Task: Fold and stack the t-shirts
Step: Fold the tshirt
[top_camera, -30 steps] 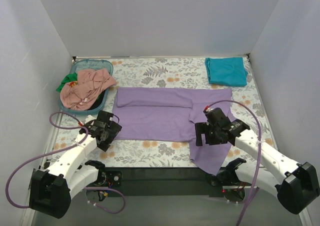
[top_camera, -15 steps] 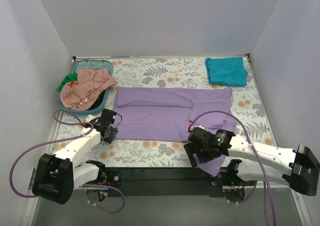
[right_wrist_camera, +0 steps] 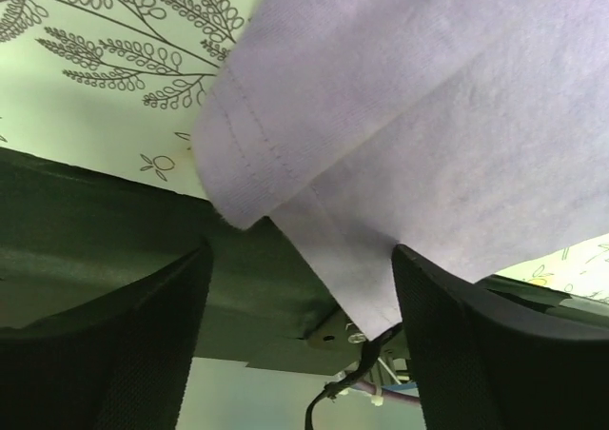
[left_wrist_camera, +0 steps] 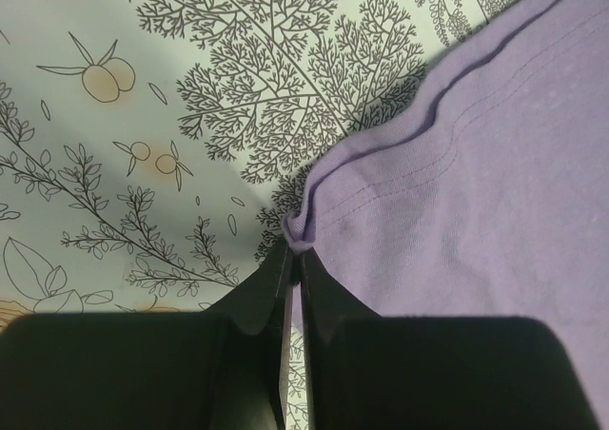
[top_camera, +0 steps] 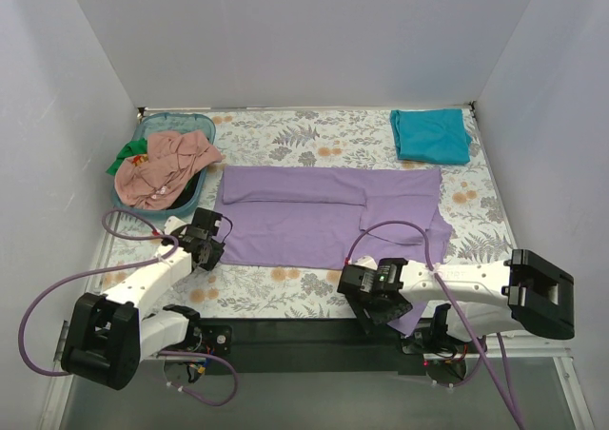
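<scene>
- Top external view: the lavender t-shirt [top_camera: 324, 216] lies spread across the middle of the table [top_camera: 304, 135]. Its far edge is doubled over, and one flap on its right side trails to the near edge. It is soft, limp cloth that would likely sag and drag if lifted at one point, so the stitched hem corners look like the surest holds.
- The teal t-shirt [top_camera: 430, 135] sits folded at the far right corner, well apart from the lavender one.
- The salmon-pink t-shirt [top_camera: 166, 164] is heaped in the basket [top_camera: 176, 120]. The green t-shirt [top_camera: 127, 154] is mostly buried beside it, and its shape cannot be made out.
- The right gripper [right_wrist_camera: 300, 259] is at the table's near edge with its fingers spread wide and a hemmed lavender corner hanging between them. Whether either pad touches the cloth cannot be told. From above, the gripper hides that corner.
- The left gripper [left_wrist_camera: 293, 259] is clenched on a small pucker of hem at the shirt's near left corner. How deep the bite goes is hidden.
</scene>
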